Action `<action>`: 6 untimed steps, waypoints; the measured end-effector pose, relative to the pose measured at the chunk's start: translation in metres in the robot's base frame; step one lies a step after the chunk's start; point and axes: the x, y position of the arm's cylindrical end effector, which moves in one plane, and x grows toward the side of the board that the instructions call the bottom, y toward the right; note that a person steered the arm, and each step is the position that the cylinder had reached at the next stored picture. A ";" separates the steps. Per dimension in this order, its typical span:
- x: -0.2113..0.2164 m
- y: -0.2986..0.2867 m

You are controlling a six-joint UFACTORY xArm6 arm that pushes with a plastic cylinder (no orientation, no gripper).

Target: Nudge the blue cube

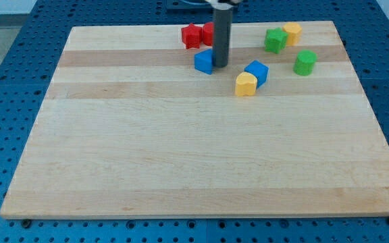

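Note:
A blue triangle [203, 61] sits on the wooden board [194, 155] near the view's top, a little right of centre. My tip [220, 65] is at the triangle's right side, touching or almost touching it. The rod rises straight up from there and hides part of a red block [209, 32] behind it. The blue cube [256, 71] lies further to the view's right, touching a yellow block [246, 84].
A red star-like block [192, 36] lies at the view's top, left of the rod. A green block [274, 40] and a yellow block [292, 32] sit together at the top right. A green block [305, 62] lies below them.

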 end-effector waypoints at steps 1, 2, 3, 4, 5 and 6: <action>0.003 0.001; 0.003 0.035; 0.003 0.076; 0.003 0.110; 0.007 0.123; 0.030 0.123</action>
